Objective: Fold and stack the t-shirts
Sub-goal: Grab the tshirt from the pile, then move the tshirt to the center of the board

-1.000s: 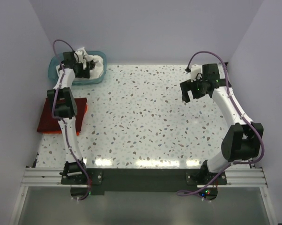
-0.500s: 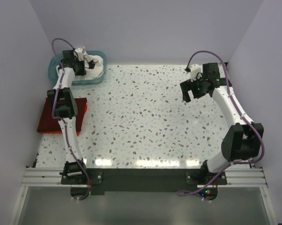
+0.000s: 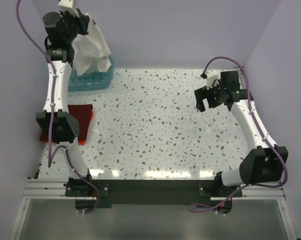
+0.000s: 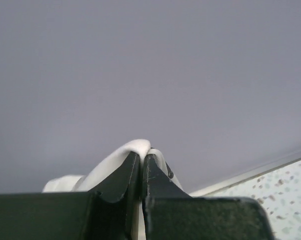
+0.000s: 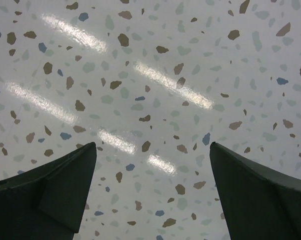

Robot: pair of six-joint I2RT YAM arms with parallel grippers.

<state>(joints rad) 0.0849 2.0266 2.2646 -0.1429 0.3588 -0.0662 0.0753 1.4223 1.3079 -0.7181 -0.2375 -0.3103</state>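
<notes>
My left gripper is raised high at the back left, shut on a fold of the cream-white t-shirt, which hangs down into the teal tub. In the left wrist view the white cloth bulges over the pinched fingertips of the left gripper. A dark red folded t-shirt lies on the table's left side, with an orange edge showing along its right border. My right gripper hovers open over the table's right side. In the right wrist view, the right gripper has only speckled tabletop between its fingers.
The speckled white table is walled in by pale lilac panels at the back and on both sides. The tub sits in the back left corner. The left arm's links pass over part of the dark red shirt.
My left gripper closed on the white t-shirt inside the tub and rose sharply, lifting the cloth up out of the tub. The right arm shifted only slightly.
</notes>
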